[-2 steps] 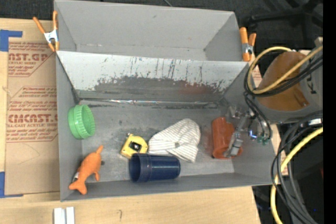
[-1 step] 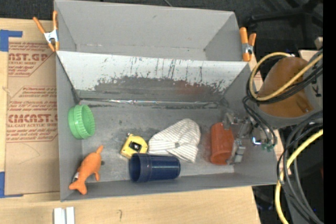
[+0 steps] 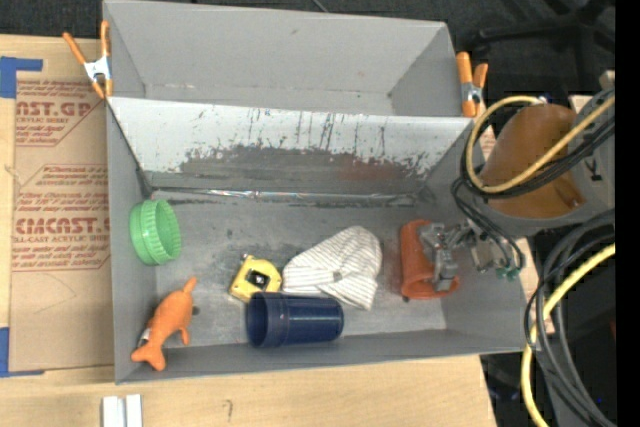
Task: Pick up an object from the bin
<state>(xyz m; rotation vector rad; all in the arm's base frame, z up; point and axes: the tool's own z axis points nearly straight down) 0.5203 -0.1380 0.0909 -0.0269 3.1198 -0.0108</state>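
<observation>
Orange-red chunky object [image 3: 412, 255] at the bin [image 3: 300, 165] right end, beneath the claw [image 3: 438, 265]: likely rigid, light plastic; take hold across its narrow width. Claw opening cannot be determined.

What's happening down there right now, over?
Gripper down at red-orange object, bin's right end. White striped cloth close on its left, not covering it.
</observation>
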